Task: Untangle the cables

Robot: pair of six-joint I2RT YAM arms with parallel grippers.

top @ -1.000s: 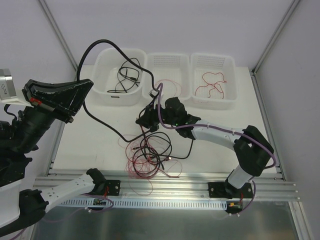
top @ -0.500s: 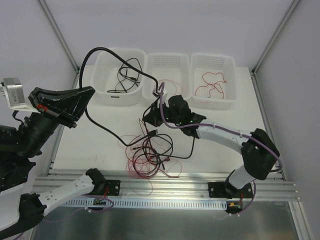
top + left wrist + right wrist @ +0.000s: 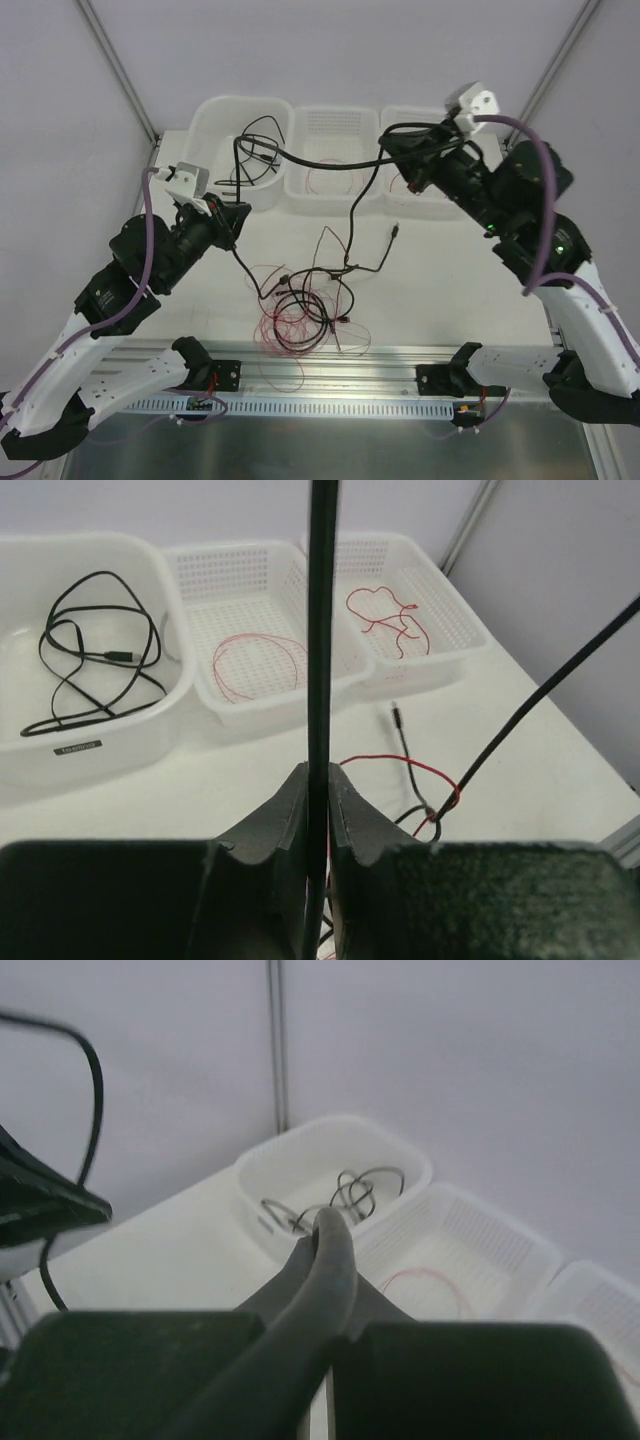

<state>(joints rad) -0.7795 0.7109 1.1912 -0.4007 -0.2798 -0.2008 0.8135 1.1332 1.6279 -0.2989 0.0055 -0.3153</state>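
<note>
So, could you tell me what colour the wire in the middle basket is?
Pinkish-red wire; clearest in left wrist view.

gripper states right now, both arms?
Left gripper: closed on the black cable.
Right gripper: closed on what looks like the same black cable.

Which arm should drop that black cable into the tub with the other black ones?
Left, likely: the left gripper grips the black cable beside that tub; the right gripper holds it near the right basket.
</note>
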